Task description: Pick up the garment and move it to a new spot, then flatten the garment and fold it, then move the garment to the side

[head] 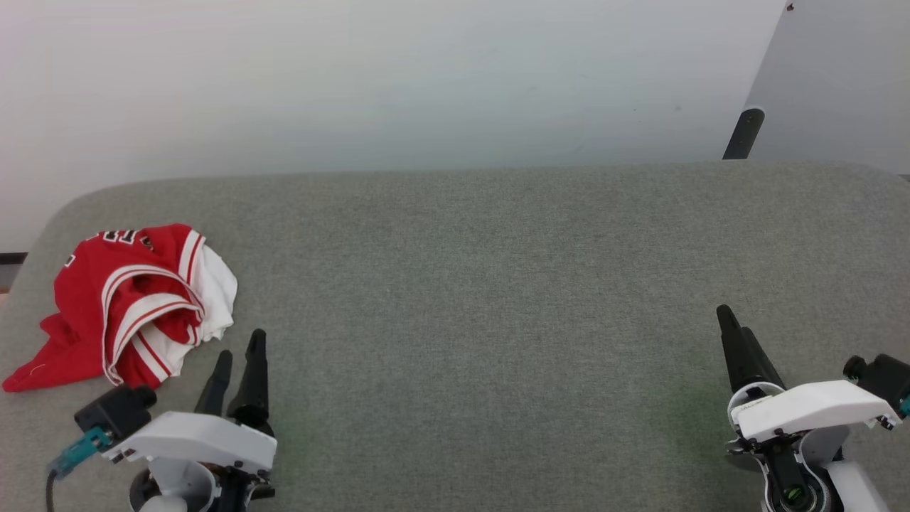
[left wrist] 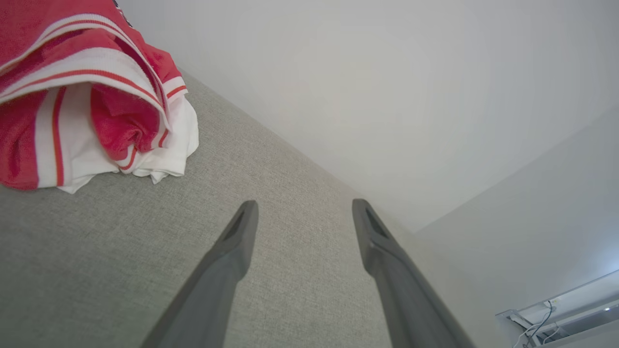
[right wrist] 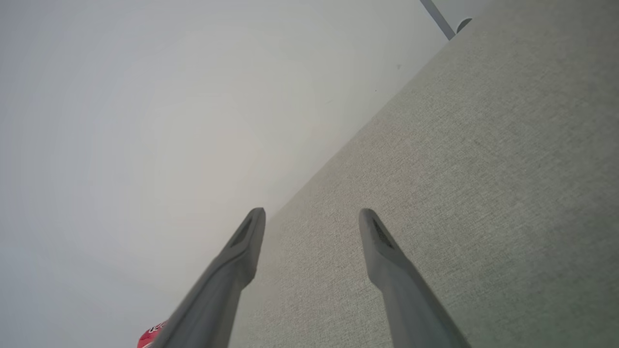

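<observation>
A grey fabric-covered bench (head: 498,284) stretched before a pale wall (head: 398,78). The garment (head: 128,306), a red jersey with white-and-red striped trim, lay crumpled at the bench's left end, near the left hand (head: 242,343), whose fingers stood wide and empty. The right hand (head: 736,321), well apart, also stood wide and empty.
</observation>
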Motion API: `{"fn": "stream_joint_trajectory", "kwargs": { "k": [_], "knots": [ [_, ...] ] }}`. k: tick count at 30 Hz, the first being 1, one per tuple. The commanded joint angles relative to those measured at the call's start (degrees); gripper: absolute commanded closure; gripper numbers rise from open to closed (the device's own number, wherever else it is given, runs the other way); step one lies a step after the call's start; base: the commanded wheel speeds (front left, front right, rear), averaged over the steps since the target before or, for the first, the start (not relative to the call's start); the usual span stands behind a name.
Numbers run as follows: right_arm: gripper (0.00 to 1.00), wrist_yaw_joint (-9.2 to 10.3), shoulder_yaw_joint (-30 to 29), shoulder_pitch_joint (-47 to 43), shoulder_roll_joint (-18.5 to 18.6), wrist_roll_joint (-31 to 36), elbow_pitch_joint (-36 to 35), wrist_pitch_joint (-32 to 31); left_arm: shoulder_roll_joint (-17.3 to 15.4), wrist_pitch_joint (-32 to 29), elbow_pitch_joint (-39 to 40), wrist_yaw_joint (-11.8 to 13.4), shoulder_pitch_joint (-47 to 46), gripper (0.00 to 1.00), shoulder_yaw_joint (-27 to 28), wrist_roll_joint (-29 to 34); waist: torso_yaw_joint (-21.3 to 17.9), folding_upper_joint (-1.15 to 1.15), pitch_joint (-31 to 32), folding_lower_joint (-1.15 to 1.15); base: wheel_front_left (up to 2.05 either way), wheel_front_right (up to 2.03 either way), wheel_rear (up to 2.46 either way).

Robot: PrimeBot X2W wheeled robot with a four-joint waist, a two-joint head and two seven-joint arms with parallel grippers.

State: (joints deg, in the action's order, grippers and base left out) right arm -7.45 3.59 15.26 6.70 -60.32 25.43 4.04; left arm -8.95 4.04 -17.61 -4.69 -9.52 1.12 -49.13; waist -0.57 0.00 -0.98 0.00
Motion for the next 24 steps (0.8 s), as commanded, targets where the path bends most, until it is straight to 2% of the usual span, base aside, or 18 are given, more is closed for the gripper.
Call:
{"fn": "stream_joint_trajectory", "kwargs": {
  "k": [1, 13, 24],
  "knots": [
    [0.00, -0.02, -0.1, 1.9, 0.5, 2.8, -0.5, 0.5, -0.8, 0.5, 0.4, 0.3, -1.9, 0.00, -0.2, 2.2, 0.0, 0.00, 0.0, 0.00, 0.00, 0.00, 0.00],
    [0.00, -0.03, -3.3, 3.0, -1.2, 23.3, -0.5, 2.7, -2.0, 2.6, -0.3, 0.8, -2.9, 0.00, -1.6, 11.8, -0.2, 0.00, -0.2, 0.00, 0.00, 0.00, 0.00],
    [0.00, -0.03, -4.0, 4.2, -2.2, 34.6, -0.2, 4.4, -3.0, 4.4, -1.8, 0.9, -3.5, 0.00, -2.1, 18.6, -0.4, 0.00, -0.2, 0.00, 0.00, 0.00, 0.00]
  ]
}}
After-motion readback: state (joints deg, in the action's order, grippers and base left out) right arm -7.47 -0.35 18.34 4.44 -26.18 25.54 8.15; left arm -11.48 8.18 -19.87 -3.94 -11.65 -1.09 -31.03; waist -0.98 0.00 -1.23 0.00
